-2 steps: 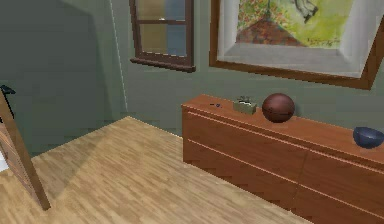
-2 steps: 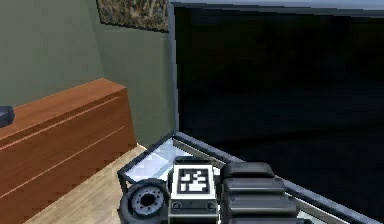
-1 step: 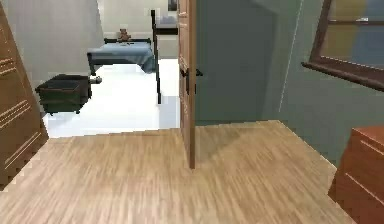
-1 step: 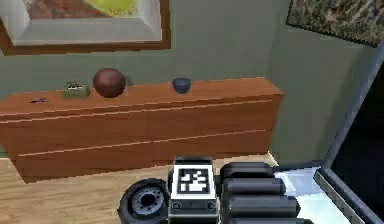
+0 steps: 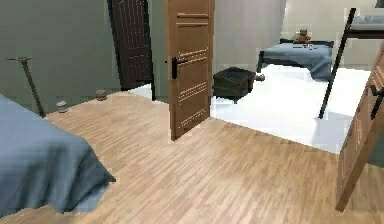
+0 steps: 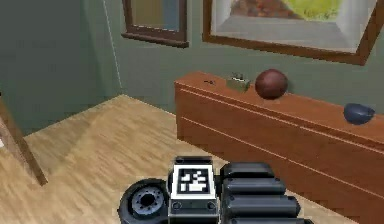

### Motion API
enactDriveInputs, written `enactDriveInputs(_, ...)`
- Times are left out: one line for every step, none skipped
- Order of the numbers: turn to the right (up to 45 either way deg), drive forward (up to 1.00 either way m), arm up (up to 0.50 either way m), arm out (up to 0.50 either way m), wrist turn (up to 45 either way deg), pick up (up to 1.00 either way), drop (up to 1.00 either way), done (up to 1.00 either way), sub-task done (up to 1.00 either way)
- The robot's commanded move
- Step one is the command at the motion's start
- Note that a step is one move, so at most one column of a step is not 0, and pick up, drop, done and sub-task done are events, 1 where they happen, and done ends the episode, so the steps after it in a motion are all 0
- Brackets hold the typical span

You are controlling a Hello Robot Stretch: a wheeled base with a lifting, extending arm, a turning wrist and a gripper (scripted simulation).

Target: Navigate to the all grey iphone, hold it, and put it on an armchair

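Fwd view: looking across wood floor (image 5: 230,180), past blue bed (image 5: 40,160) at lower left, twd wooden door (image 5: 190,65) standing ajar, prob. swung in to give passage to the white-floored rm beyond. Seeing in there a second bed (image 5: 295,55) w/ blue cover, a dark frame (image 5: 337,66) slanting up beside it (ladder or bunk post, hard to say) and a black box (image 5: 232,84) sitting on the floor just past the doorway. Noting small blobs (image 5: 62,104) along the green wall, too small to name.

Arm side view: facing long wooden dresser (image 6: 260,135) set flush to the wall under framed pictures (image 6: 285,20), top serving as display shelf: reddish ball (image 6: 270,83), blue bowl (image 6: 358,113) and small greenish item (image 6: 238,82) resting on it. Seeing gripper (image 6: 148,202) low at bottom edge, white marker square (image 6: 194,182) on it, sitting close in to the body, prob. stowed for driving. Not making out its far end, so can't tell whether holding anything, nor how fingers are standing.

Can't tell where the grey iphone is lying. Judging this as search phase: driving on and scanning needed before any reach.
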Motion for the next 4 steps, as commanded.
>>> enactDriveInputs(-9.0,0.00,0.00,0.00,0.0,0.00,0.00,0.00,0.00)
enactDriveInputs(0.0,1.00,0.00,0.00,0.0,0.00,0.00,0.00,0.00)
enactDriveInputs(0.0,0.65,0.00,0.00,0.0,0.00,0.00,0.00,0.00)
enactDriveInputs(-42.0,0.00,0.00,0.00,0.0,0.00,0.00,0.00,0.00)
